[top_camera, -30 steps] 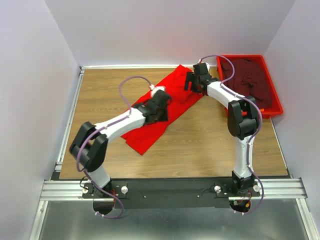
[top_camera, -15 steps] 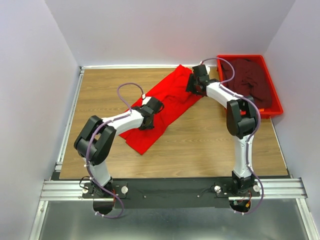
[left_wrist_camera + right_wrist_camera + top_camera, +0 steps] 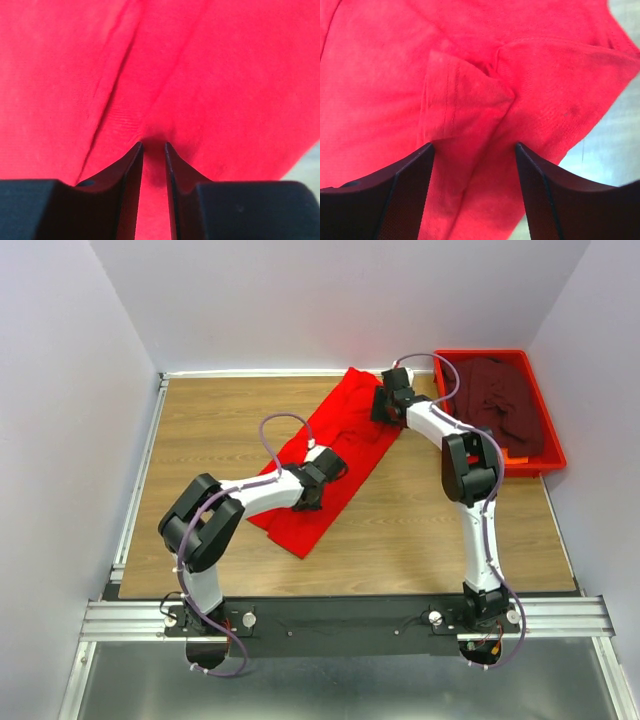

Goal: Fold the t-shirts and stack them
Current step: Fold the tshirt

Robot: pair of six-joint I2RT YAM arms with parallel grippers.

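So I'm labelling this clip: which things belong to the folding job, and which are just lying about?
Job: bright red t-shirt, left gripper pinching it, right gripper open over it.
Lying about: red tray holding the maroon t-shirt, wooden table.

Top cam overhead fr. behind; wrist cams close-up on red shirt (image 3: pixel 345 425)

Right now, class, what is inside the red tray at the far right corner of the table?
A crumpled dark maroon t-shirt fills most of the red tray; only its rim and near end show bare. Anything beneath the shirt is covered and cannot be seen.
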